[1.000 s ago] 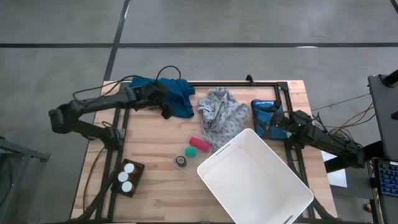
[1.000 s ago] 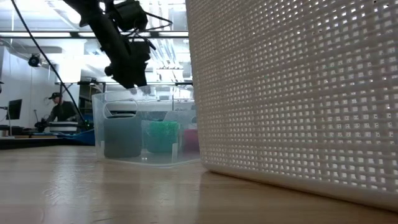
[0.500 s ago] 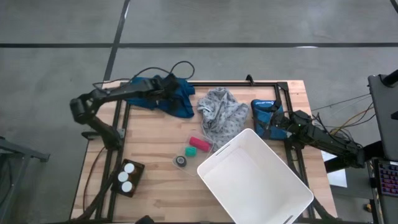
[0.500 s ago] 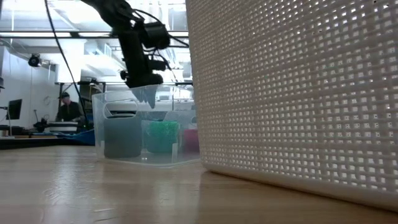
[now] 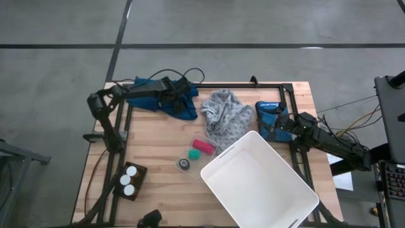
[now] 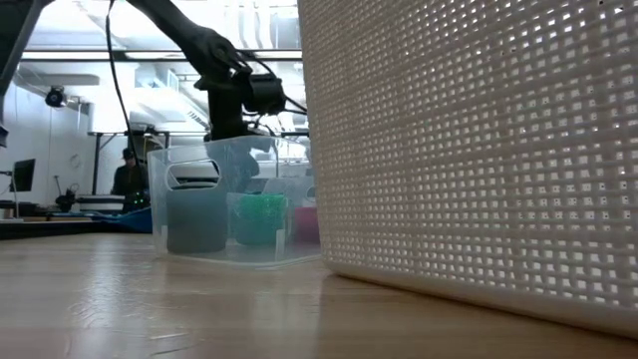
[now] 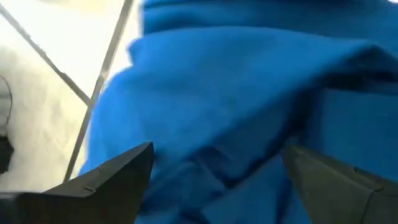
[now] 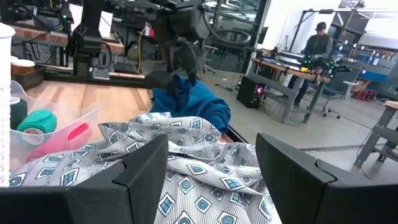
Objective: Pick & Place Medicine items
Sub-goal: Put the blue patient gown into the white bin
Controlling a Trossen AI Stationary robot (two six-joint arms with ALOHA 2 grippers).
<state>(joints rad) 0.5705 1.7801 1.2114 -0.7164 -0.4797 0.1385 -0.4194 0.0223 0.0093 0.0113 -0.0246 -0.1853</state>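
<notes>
High view: the three small white-capped pill bottles (image 5: 129,180) sit in a dark holder at 8 o'clock on the wooden table (image 5: 158,136), untouched. The left gripper (image 5: 185,89) hangs over the crumpled blue cloth (image 5: 183,101) at 11 o'clock. The right gripper (image 5: 278,126) waits at 3 o'clock, beside a blue bag (image 5: 269,117). One grey patterned cloth (image 5: 224,117) lies at 12 o'clock, one white perforated basket (image 5: 259,183) at 5 o'clock. One pink roll (image 5: 202,146), one green roll (image 5: 193,154) and one dark round piece (image 5: 183,164) lie mid-table.

Low view: the rolls show inside a clear plastic tray (image 6: 224,209); the bottles are hidden.

Left wrist view: fingers (image 7: 112,177) spread wide over blue cloth, holding nothing.

Right wrist view: fingers (image 8: 146,165) partly apart, empty, above the grey cloth; one person shows in the room behind.
</notes>
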